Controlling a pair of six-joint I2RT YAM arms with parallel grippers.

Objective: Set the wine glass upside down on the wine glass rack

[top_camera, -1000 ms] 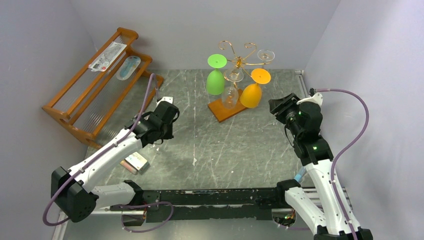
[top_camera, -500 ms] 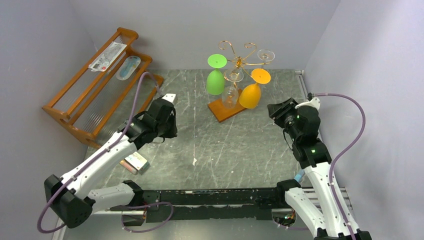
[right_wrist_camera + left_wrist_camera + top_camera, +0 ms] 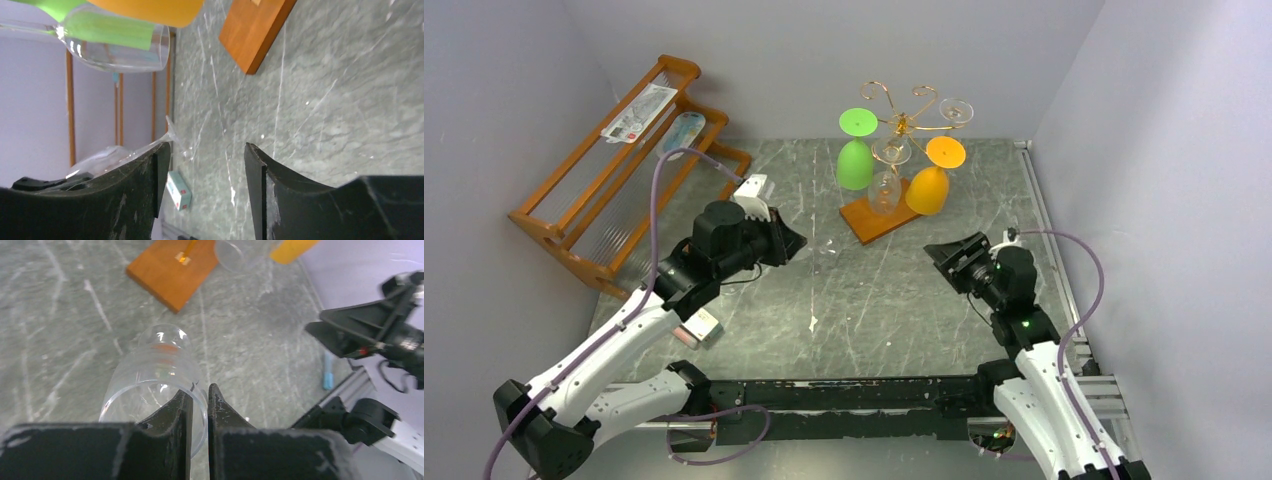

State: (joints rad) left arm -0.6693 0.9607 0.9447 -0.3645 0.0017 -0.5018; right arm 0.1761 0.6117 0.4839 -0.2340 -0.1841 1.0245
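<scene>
My left gripper (image 3: 792, 243) is shut on the rim of a clear wine glass (image 3: 159, 367), one finger inside the bowl and one outside. The glass lies roughly level, its foot pointing right, faintly visible in the top view (image 3: 825, 245). Its stem (image 3: 173, 136) shows in the right wrist view. The wine glass rack (image 3: 902, 121), gold wire on a brown wooden base (image 3: 876, 216), stands at the back with green (image 3: 855, 164), orange (image 3: 926, 190) and clear glasses hanging on it. My right gripper (image 3: 944, 254) is open and empty, facing the left gripper.
An orange-brown slatted shelf (image 3: 596, 190) with packets stands at the back left. A small box (image 3: 695, 326) lies near the left arm and shows in the right wrist view (image 3: 178, 190). A blue pen (image 3: 326, 371) lies by the right rail.
My left gripper has swung up and to the right, turning level with the clear glass in it. My right arm has dropped lower and moved nearer and left.
</scene>
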